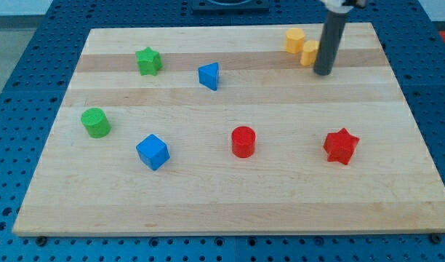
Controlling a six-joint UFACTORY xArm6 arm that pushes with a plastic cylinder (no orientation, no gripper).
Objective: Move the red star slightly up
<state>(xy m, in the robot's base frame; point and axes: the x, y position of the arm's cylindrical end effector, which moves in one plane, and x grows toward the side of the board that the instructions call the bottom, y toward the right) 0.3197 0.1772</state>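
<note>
The rod's tip (pixel 323 72) rests on the wooden board (pixel 230 196) touching a yellow block (pixel 309 52); the red star-shaped block (pixel 341 145) lies well below it, toward the view's bottom. The arm carries no gripper.

eight blocks on the board (pixel 230 196), two of each colour. red star (pixel 341 145) and red cylinder (pixel 243 141), green star (pixel 148 61) and green cylinder (pixel 96 122), blue cube (pixel 152 151) and blue wedge-ish one (pixel 209 76). two yellow blocks (pixel 294 40) (pixel 309 52) (shapes hard to tell).

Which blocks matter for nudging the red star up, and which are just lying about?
In the job: red star; my tip, far above it beside the yellow blocks.

Lying about: red cylinder, blue cube, blue triangle, green cylinder, green star, two yellow blocks.
</note>
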